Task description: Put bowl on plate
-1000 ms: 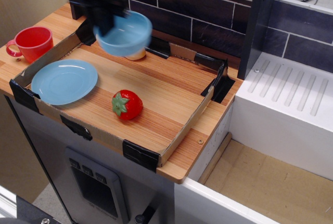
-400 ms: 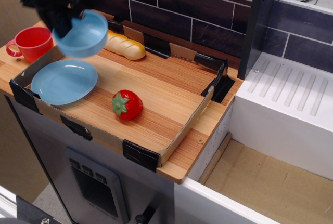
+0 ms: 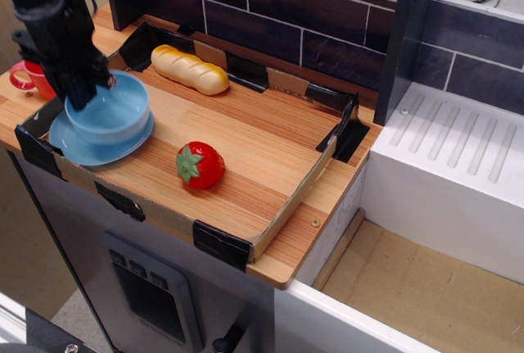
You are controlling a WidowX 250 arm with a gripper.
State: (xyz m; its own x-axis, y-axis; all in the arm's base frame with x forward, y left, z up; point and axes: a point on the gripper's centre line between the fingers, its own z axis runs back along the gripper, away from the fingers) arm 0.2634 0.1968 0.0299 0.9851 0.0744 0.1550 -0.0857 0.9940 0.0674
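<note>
Red cup [image 3: 24, 79] mostly behind the arm, claw [image 3: 84, 91] tips indistinct against the bowl [image 3: 110, 115] rim.

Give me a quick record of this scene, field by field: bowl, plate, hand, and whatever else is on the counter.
bowl: light blue bowl, upright, being lowered onto the plate
plate: light blue plate, front left corner of the cardboard tray
hand: hand at the bowl's left rim; grip state unclear
strawberry: red strawberry on the tray, right of the plate, apart from it
bread: bread roll at the tray's back edge
cup: red cup, outside the tray, mostly hidden behind the arm
</note>
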